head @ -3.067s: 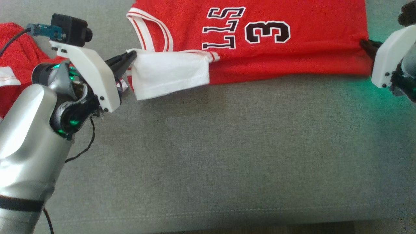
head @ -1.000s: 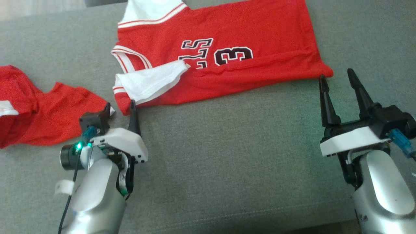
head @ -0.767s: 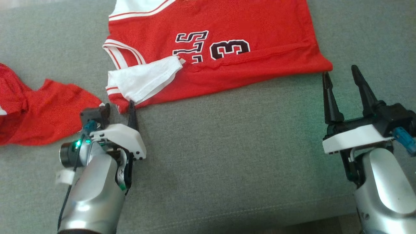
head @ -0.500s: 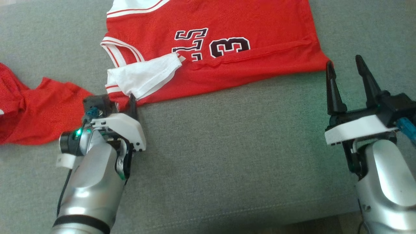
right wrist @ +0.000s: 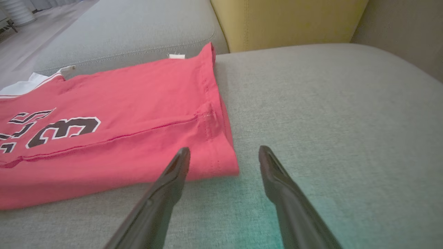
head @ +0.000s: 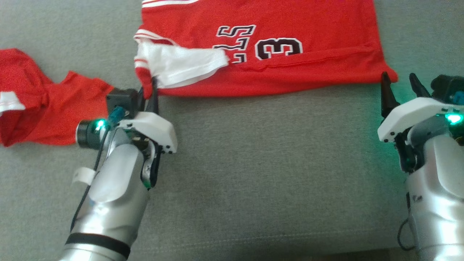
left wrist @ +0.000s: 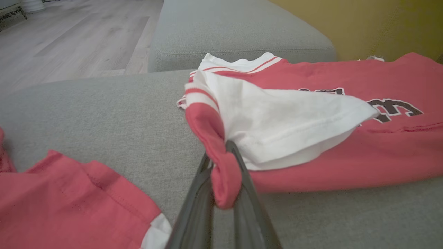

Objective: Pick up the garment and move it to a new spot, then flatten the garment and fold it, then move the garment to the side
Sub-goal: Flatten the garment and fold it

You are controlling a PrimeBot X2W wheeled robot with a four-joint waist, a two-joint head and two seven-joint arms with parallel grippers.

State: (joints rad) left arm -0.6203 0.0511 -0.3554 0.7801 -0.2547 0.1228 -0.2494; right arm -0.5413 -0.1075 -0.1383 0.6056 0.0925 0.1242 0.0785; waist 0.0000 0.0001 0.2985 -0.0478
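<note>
A red jersey [head: 275, 54] with black "3" lettering and a white sleeve [head: 181, 65] lies on the grey sofa seat at the top of the head view. My left gripper [head: 150, 88] is shut on the jersey's near left corner; in the left wrist view the red fabric [left wrist: 225, 173] bunches between the fingers. My right gripper [head: 398, 87] stands open just in front of the jersey's near right corner [right wrist: 221, 162], its left finger [right wrist: 173, 176] at the hem, nothing between the fingers.
A second red garment [head: 43, 105] with white trim lies crumpled at the left, beside my left arm. The grey sofa seat [head: 272, 163] stretches in front of the jersey. A yellow cushion [right wrist: 287, 20] stands behind, and wooden floor [left wrist: 69, 34] lies beyond the sofa.
My left gripper has shut on the jersey's near left corner and is a little lower. The right gripper has let go of the right corner and opened. The camera has shifted.
</note>
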